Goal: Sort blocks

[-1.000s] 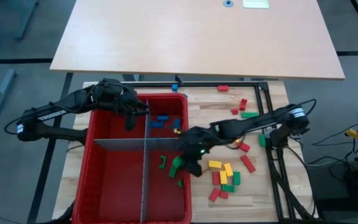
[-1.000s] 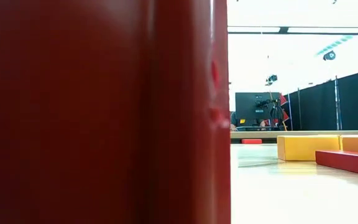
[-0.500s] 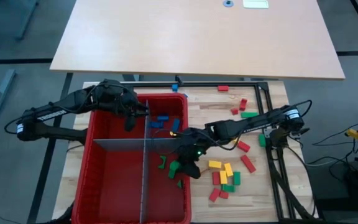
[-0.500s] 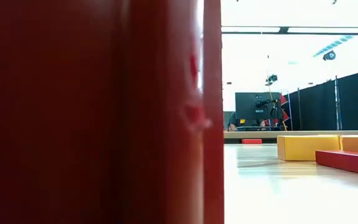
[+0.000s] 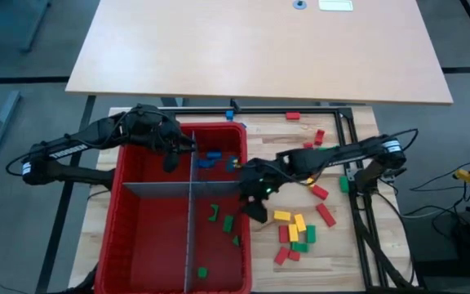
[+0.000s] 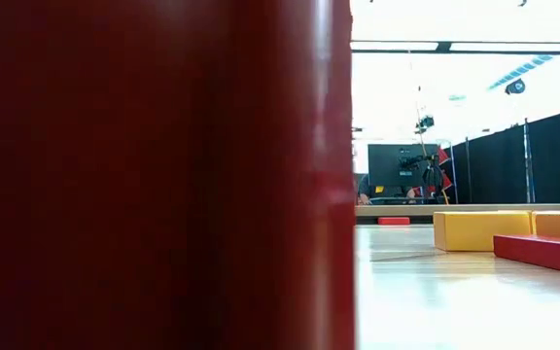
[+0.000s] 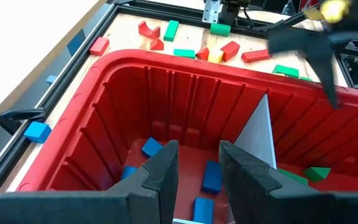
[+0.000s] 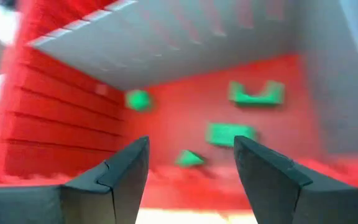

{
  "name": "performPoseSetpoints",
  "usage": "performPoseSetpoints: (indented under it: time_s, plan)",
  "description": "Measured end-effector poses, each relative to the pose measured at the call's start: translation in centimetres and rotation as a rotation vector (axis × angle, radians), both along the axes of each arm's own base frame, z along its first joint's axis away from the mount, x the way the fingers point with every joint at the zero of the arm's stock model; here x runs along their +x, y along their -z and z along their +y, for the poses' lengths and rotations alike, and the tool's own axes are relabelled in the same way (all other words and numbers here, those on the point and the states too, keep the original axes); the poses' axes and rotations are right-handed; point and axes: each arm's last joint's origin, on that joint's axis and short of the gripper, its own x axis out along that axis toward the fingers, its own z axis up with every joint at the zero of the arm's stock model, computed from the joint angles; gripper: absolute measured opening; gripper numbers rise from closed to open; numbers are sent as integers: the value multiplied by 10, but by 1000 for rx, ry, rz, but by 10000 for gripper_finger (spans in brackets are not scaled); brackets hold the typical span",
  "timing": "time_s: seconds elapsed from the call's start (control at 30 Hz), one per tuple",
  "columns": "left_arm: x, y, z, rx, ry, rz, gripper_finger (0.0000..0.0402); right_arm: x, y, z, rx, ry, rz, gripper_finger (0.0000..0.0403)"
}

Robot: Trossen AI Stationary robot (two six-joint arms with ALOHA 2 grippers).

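Note:
The red bin (image 5: 114,214) is split by grey dividers (image 5: 189,237). Several blue blocks (image 5: 212,155) lie in its far right compartment, and several green blocks (image 5: 228,222) in its near right one. My right gripper (image 5: 255,207) hangs open over the bin's right wall. Nothing is between its fingers, and green blocks (image 8: 229,133) lie on the bin floor below it. My left gripper (image 5: 172,155) is open above the bin's far part, over blue blocks (image 7: 211,176), and holds nothing. Loose red, yellow and green blocks (image 5: 292,229) lie on the table right of the bin.
More blocks (image 5: 320,143) are scattered toward the table's far right. A black frame rail (image 5: 284,109) runs along the far edge. In the low view the bin wall (image 6: 163,175) fills the left half, with a yellow block (image 6: 482,230) and a red block (image 6: 547,251) beside it.
My right gripper has drawn back from over the near right compartment toward the table's right edge and now hangs at the bin's right wall. A green block now lies close to that compartment's near wall, where none lay before.

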Motion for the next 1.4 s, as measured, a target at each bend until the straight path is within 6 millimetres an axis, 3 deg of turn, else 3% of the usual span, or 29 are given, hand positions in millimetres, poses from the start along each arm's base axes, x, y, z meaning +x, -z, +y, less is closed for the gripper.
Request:
performPoseSetpoints:
  time_s: [0.13, 0.33, 0.5, 0.63, 1.03, 1.23, 1.4]
  plan:
    - [0, 0, 0, -1, 0, 3, 103, -34, -15, -16, -163, 136, 114, 208]
    - [0, 1, 0, -1, 0, 4, 103, -88, -52, -33, -424, 380, 115, 192]
    - [0, 1, 0, 1, 2, 5, 103, -118, -51, -51, -507, 574, 201, 182]
    - [0, 0, -1, 2, 5, 4, 103, -127, -27, -65, -504, 653, 329, 181]
    - [-1, 2, -1, -6, 5, 21, 103, -155, 82, -128, -378, 847, 726, 223]
    - [-1, 3, -1, -7, 5, 23, 103, -173, 120, -155, -212, 939, 761, 243]
    - [-1, 4, -1, -5, 6, 24, 103, -183, 138, -164, -152, 972, 768, 253]
